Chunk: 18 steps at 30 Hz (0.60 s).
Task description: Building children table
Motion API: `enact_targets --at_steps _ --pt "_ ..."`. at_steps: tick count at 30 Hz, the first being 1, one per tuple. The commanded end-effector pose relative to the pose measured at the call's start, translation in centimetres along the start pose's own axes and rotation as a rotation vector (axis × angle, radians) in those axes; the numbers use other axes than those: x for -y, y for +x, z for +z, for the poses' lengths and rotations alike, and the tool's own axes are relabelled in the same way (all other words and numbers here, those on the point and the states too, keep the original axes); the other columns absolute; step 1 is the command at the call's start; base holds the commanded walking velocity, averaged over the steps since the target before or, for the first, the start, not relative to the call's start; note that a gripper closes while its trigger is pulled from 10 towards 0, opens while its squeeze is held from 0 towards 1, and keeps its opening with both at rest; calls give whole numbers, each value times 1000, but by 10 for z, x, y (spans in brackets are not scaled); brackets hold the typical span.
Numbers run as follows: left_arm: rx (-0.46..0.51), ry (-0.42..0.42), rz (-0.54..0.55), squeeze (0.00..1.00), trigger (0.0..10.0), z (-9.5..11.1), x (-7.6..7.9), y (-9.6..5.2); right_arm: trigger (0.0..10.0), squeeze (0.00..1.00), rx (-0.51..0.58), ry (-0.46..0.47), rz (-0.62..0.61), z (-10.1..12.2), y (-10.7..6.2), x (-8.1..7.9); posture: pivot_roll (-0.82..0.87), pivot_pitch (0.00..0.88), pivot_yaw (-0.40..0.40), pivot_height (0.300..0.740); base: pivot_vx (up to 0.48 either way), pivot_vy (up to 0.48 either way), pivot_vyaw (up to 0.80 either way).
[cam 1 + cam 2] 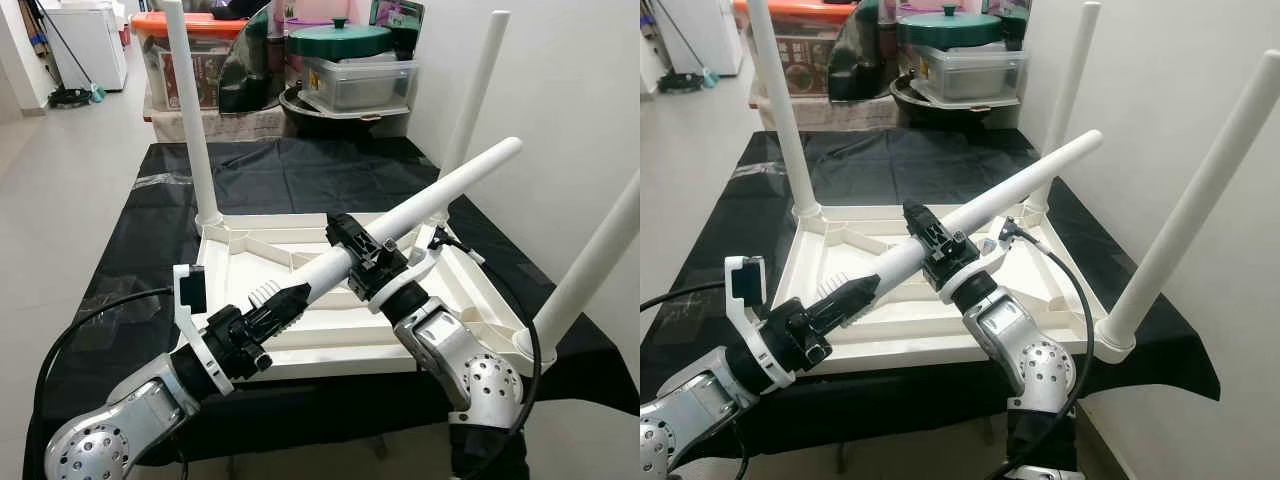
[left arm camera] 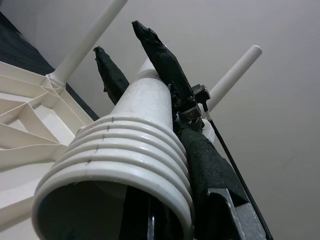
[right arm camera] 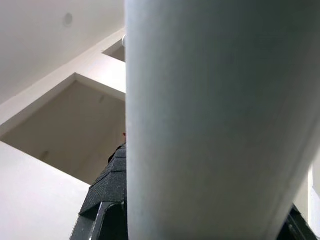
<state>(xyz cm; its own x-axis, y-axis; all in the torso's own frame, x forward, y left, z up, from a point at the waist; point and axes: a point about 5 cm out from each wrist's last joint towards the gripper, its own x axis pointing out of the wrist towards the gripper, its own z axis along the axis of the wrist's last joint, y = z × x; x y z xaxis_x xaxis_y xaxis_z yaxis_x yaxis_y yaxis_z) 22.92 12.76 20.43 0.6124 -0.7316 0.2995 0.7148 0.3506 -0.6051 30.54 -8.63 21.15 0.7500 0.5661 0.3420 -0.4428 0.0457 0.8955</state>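
Left tool (image 1: pixel 285 300) clamped on the ribbed threaded end of the loose white leg (image 1: pixel 420 205), right tool (image 1: pixel 368 252) closed round its middle, long axis slanting up and away to the right above the upturned white table (image 1: pixel 330 345) on the black-draped tabletop (image 1: pixel 130 250). Bare near-left corner just below the ribbed end, left arm nearer; three legs already upright. Socket there hidden behind the left arm.

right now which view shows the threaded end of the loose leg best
The left wrist view: the loose leg's ribbed threads and hollow opening sit right before the camera, with the left hand gripping the rim. Both eye views show the threads small beside that hand; the right wrist view shows plain shaft.
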Motion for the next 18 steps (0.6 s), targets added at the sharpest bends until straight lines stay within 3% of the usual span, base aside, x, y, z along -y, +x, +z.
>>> enact_targets --at_steps 1,7,8,16,17,18 --pt "-50 -25 29 0 10000 -7 -3 -1 0 0 23 19 6 -4 2 0 210 0 -108 740 0 0 0" --pt "-74 -77 72 0 10000 -11 -10 -4 0 0 32 14 13 0 3 -2 210 0 -109 740 0 0 0" --pt "-76 -89 81 1000 10000 -12 -12 -6 0 0 39 13 20 2 3 -3 210 0 -108 740 0 0 0" --pt "-91 -60 143 1000 10000 -13 -20 -15 0 0 83 -13 40 17 9 -10 211 0 -107 740 0 0 0" --pt "-100 -61 153 929 10000 -15 -22 -17 0 0 96 -22 45 21 10 -11 212 0 -108 740 0 0 0" --pt "-110 -63 168 0 10000 -17 -23 -19 0 0 112 -53 42 27 12 -13 212 0 -108 740 0 0 0"
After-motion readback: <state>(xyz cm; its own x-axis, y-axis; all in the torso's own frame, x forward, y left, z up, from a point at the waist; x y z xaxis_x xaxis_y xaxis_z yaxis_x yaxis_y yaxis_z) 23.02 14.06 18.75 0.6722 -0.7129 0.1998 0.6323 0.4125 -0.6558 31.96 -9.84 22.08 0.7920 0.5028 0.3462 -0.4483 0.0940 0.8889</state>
